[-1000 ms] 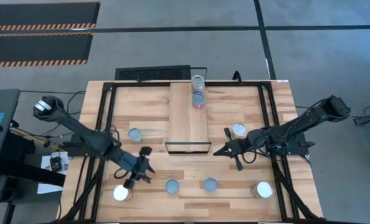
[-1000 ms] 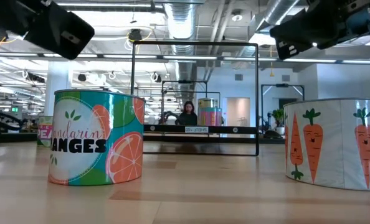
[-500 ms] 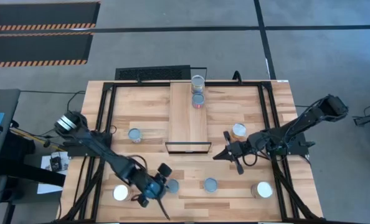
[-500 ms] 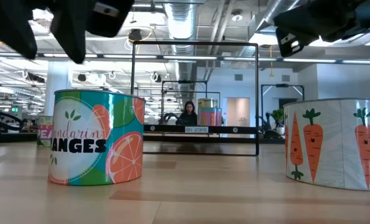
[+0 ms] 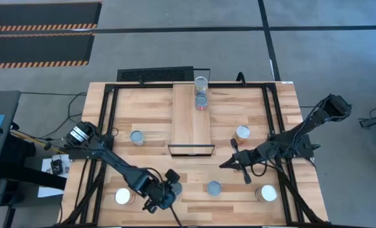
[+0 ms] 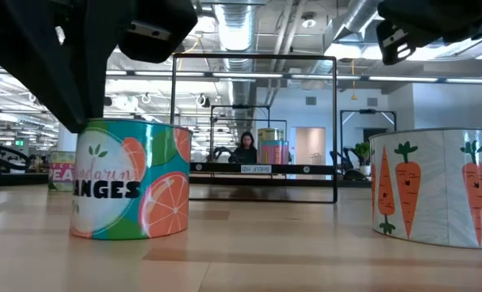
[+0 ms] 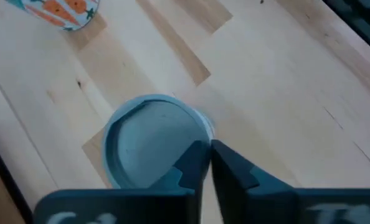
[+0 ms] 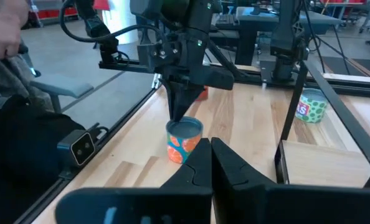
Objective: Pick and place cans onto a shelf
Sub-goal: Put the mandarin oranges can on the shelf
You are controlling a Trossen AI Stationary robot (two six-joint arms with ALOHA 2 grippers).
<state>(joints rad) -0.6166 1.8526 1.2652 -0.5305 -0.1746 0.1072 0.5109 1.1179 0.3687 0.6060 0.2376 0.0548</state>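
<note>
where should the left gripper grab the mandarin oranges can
Grip the oranges can by its top rim, with one finger inside the rim and one outside. It stands upright, with open table all round. The left gripper is closing on the can's rim now.

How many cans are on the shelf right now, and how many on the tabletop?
On the shelf, cans: 2
On the tabletop, cans: 6
Total: 8
</note>
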